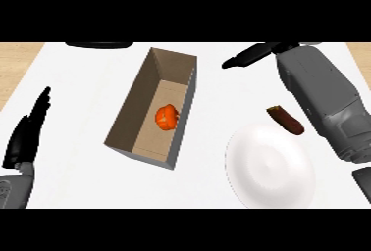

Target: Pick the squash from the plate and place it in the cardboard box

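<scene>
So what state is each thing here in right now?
squash: lying inside the box, on its floor.
cardboard box: open-topped, upright.
plate: bare, nothing on it.
brown vegetable: lying on the counter at the plate's rim.
left hand: open, resting.
right hand: open, holding nothing.

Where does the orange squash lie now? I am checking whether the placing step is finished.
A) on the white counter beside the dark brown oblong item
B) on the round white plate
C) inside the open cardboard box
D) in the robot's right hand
C: the orange squash lies on the floor of the open cardboard box, while the round white plate is bare and the right hand holds nothing.
</scene>
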Controlling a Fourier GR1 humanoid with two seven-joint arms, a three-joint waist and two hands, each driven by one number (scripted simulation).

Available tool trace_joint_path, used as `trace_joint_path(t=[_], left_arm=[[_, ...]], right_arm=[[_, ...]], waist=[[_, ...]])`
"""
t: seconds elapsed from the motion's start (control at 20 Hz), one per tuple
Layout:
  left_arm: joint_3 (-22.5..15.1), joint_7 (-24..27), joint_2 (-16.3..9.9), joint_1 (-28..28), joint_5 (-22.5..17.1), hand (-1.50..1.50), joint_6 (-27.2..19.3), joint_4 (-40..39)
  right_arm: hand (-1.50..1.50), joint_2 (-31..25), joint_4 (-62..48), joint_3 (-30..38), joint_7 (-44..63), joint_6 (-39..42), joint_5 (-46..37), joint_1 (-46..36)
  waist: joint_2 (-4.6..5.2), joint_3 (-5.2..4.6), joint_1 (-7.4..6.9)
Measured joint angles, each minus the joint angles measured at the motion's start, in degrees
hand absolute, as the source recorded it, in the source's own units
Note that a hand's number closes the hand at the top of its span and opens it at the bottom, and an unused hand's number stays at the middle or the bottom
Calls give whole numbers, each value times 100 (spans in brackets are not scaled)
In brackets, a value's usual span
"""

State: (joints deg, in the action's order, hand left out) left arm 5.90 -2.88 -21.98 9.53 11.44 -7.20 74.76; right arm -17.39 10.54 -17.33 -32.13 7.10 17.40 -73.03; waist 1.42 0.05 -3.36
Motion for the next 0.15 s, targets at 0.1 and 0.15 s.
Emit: trace_joint_path(t=[0.1, 0.15], left_arm=[[65, -12, -74, 47, -62, 0, 93, -11], [74, -22, -83, 49, -74, 0, 116, -3]], right_arm=[[-150, -224, -110, -32, -168, 282, -88, 65], [-150, -326, -165, -62, -233, 412, -146, 76]], waist=[[5, 1, -3], [10, 2, -15]])
